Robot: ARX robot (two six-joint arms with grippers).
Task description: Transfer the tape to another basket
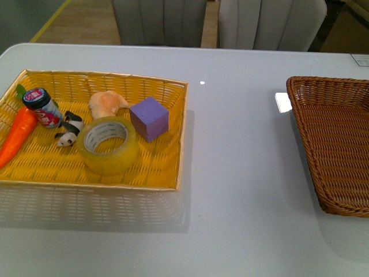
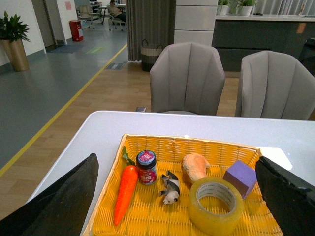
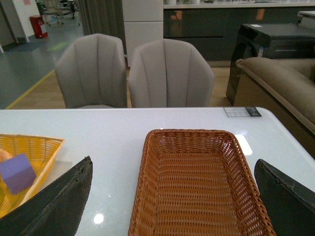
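The tape [image 1: 108,145] lies flat, hole up, in the yellow basket [image 1: 180,144], which sits on the desk [image 1: 242,173] by its left edge. The roll is in the part of the basket nearer the desk's front edge. A purple cube [image 1: 149,118] stands just beside it, towards the desk's right edge and a little further back. A toy panda [image 1: 69,130] lies just beside it on the other side. Behind the roll is a pale orange lump (what it is, I cannot tell) [image 1: 106,104]. Further towards the left edge are a small jar [image 1: 42,107] and a carrot [image 1: 17,135].

The brown basket [image 1: 340,144] sits well apart from all this, at the desk's right edge, with bare desk between the two baskets.

The left gripper [image 2: 176,158] hangs above the yellow basket with its fingers [image 2: 64,201] spread wide, holding nothing. The right gripper [image 3: 172,160] is likewise spread wide above the brown basket. Two grey chairs [image 2: 187,78] stand beyond the far edge.
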